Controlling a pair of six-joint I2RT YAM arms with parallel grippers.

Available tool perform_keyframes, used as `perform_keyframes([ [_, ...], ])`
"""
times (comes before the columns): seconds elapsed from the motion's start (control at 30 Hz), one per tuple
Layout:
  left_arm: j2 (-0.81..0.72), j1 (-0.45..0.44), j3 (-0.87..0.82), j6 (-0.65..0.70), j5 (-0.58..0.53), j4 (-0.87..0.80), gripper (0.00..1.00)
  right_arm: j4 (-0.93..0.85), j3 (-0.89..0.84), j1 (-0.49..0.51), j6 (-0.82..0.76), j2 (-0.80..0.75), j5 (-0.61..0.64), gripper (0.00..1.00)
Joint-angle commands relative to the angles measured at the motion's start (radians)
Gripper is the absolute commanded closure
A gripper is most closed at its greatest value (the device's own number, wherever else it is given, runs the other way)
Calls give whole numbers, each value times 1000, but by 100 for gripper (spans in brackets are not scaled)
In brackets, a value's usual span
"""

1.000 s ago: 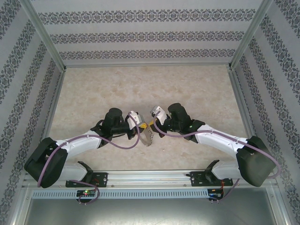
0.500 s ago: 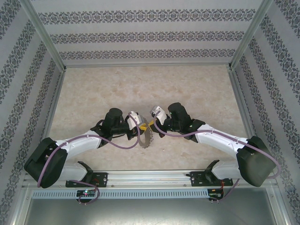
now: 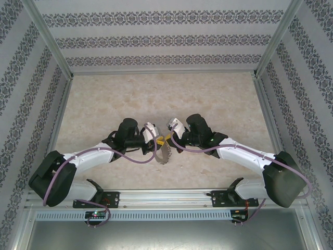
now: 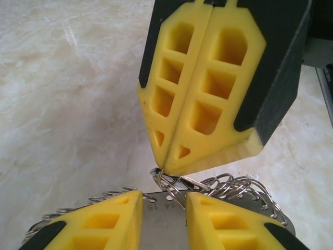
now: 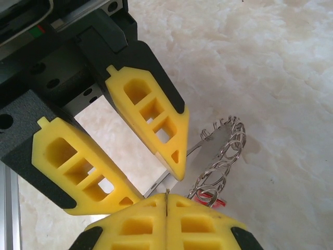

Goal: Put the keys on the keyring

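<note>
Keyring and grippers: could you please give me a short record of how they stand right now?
keyring: silvery loop strung with small rings
right gripper: shut on the keyring's wire
left gripper: open, straddling the keyring
red tag: peeking out beside the right gripper

Top camera high behind me, looking down across the whole table [image 3: 104, 99], each wrist camera very near, facing the other wrist, both sharing the keyring [image 4: 229, 185].
</note>
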Motion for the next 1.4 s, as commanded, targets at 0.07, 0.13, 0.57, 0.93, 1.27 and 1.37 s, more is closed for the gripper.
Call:
perform_keyframes([
  [0.07,28,-17,41,24,40,-38,72,16,35,7,-13,-25,-26,100],
  [0.13,35,-19,45,22,29,-36,72,16,34,7,-13,-26,-30,100],
  [0.57,39,-26,49,11,-12,-13,80,11,38,9,-17,-23,-95,100],
  [0.93,8,-26,38,33,-12,-15,100,-37,37,6,-33,-14,-57,100],
  [1.27,-14,-26,37,51,-8,-27,100,-81,66,8,-44,33,-68,93],
  [1.37,-14,-27,40,53,-6,-31,100,-87,76,9,-46,47,-75,92],
])
